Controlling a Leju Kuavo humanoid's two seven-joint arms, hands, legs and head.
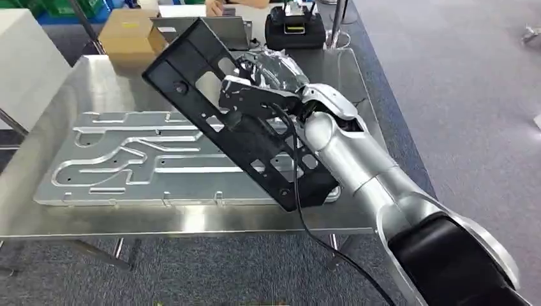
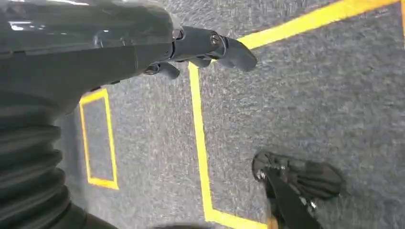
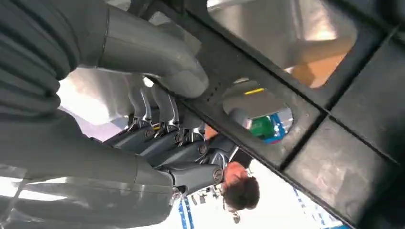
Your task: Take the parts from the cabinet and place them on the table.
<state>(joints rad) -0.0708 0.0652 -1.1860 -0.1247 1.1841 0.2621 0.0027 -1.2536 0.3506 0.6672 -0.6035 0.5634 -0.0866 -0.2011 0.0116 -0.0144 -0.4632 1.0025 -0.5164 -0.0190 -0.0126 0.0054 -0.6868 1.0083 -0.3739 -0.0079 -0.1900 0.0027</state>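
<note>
we hold the flat black perforated plastic panel point(image 1: 239, 121) tilted above the steel table point(image 1: 96, 89), right hand point(image 1: 249, 102) clamped on it, not yet set down, while our left hand point(image 2: 200, 47) hangs empty, fingers loosely apart.

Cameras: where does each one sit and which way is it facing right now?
Head view: high on the body, looking forward and down at the steel table and grooved metal plate; the right arm reaches in, its robot hand gripping the black panel.
Left wrist view: behind the left robot hand, which hangs empty, facing grey carpet with yellow tape lines.
Right wrist view: behind the right robot hand, close on the black panel, a person beyond.
Shared: head and right wrist views both show the black panel in the right robot hand.
</note>
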